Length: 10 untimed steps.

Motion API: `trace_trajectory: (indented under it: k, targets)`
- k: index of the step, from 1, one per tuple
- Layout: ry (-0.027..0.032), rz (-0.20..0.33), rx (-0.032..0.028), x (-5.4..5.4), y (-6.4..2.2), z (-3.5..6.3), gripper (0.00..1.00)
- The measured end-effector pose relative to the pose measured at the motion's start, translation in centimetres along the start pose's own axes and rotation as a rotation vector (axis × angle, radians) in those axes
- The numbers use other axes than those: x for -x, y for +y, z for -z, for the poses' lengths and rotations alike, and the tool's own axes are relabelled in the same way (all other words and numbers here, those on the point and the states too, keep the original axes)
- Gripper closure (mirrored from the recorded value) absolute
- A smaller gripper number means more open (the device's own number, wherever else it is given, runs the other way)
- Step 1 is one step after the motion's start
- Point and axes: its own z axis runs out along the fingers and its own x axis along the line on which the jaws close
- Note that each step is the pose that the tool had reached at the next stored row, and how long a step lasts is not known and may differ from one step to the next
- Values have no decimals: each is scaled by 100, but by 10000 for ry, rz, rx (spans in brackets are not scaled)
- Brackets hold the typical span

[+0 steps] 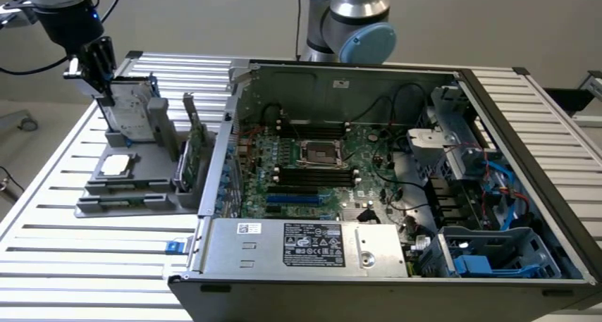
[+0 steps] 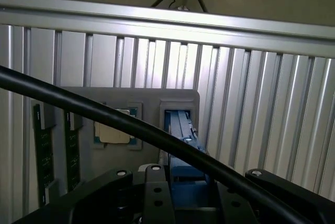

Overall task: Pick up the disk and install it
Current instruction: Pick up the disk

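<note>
Gripper: the gripper (image 1: 106, 96) hangs over the far left corner of the counter (image 1: 75, 258), on the exterior view's left, pointing down onto the grey holder (image 1: 123, 188).
Fingers: half-closed, pressed against the two faces of the disk (image 1: 132, 114) at its top edge. In the wrist view the black fingers (image 2: 152, 182) flank the blue carrier on both sides.
Disk: it stands upright in its slot at the far end of the holder, not yet lifted out, with its blue frame (image 2: 180, 127) seen edge-on from the wrist.
Chip: a small square chip (image 1: 115, 165) lies flat in the holder, just nearer than the disk.
Circuit card: a green card (image 1: 193, 160) stands on edge at the holder's right side, beside the case.
Computer case: the open case (image 1: 339, 75) lies to the right, motherboard showing.
Cable: a black cable (image 2: 104, 114) crosses the wrist view.
</note>
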Motion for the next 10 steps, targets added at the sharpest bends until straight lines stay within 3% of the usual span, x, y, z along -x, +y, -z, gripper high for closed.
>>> trace_trajectory:
  k: [5,10]
  targets:
    - [2,0,14,0,-1,-7,67]
    - [27,4,141,0,-1,-25,67]
